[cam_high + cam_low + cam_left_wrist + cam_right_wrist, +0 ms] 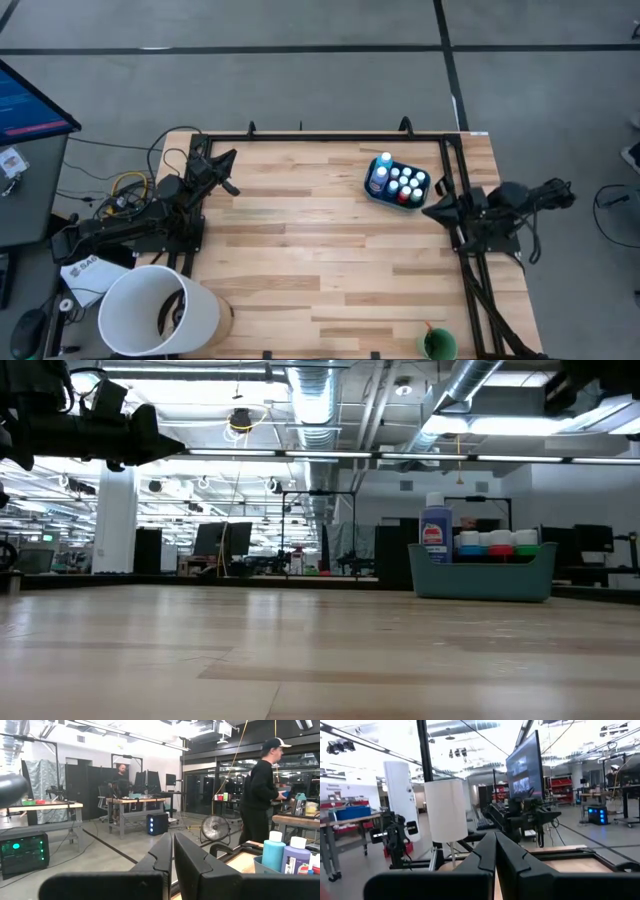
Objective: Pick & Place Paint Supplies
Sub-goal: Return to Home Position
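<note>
Paint bottles [402,184] sit packed in teal tub [371,189], white caps up, on the far right part of table [320,260]. Tall blue bottle [383,168] stands upright at the tub's left end. In the low view, red and green small ones show just above the rim beside it. The left wrist view shows two tall capped bottles side by side in the tub's corner, one lighter blue, one with a purple-blue label.

Green cup [438,346] stands at the near right corner of the table, well apart from the tub. A thin stick [428,331] pokes out at its rim, too small to tell more.

White bucket [160,310] stands at the near left corner, partly over the table edge.

Left gripper [173,845] is on the folded left arm at the table's left edge, raised off the wood. Its fingers are together with only a thin slit between them, and nothing is held. It faces across the table, with the tub off to one side.

Right gripper [495,840] is on the folded right arm at the table's right edge, near the tub but not touching it. Its fingers are pressed together and empty. It faces the left arm, the bucket and a monitor [525,765] beyond.

A person [260,790] in a dark top and cap stands in the room past the table.
</note>
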Motion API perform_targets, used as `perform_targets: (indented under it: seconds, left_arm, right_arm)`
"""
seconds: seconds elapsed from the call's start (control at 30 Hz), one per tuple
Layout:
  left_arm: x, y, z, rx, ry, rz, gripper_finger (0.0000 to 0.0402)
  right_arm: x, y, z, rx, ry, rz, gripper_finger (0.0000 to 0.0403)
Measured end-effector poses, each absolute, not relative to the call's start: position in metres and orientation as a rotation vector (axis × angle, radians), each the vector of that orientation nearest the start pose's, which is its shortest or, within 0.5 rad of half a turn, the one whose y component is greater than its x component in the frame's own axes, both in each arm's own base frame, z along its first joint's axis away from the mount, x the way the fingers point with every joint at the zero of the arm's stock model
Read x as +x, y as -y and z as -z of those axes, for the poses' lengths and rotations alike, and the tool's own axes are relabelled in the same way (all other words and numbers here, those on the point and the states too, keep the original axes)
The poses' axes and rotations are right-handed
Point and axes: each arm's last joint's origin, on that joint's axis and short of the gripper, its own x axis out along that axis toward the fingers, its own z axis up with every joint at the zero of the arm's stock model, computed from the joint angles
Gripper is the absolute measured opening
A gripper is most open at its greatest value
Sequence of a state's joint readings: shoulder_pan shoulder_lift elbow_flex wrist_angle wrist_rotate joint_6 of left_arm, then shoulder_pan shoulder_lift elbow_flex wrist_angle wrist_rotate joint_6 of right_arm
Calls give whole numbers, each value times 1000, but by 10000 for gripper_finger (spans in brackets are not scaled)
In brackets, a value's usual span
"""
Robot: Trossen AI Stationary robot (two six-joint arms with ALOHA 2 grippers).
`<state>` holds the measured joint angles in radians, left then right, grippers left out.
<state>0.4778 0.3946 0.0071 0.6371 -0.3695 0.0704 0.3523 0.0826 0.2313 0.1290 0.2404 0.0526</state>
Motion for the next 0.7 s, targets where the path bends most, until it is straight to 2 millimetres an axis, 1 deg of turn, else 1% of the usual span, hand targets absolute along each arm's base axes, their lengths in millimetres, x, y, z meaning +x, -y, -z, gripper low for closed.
perform_targets:
  seconds: [0.1, 0.3, 0.5, 0.7]
  left_arm:
    - [100, -63, -191, 80, 227, -852, 8]
    - [100, -63, -191, 80, 226, -852, 8]
    - [100, -63, -191, 80, 226, -852, 8]
    - [100, -63, -191, 80, 227, -852, 8]
  right_arm:
    - [80, -23, -234, 138, 283, -131, 0]
    - [85, -26, -208, 122, 262, -202, 0]
    - [88, -30, -192, 101, 223, -290, 0]
    - [90, -32, -185, 91, 188, -316, 0]
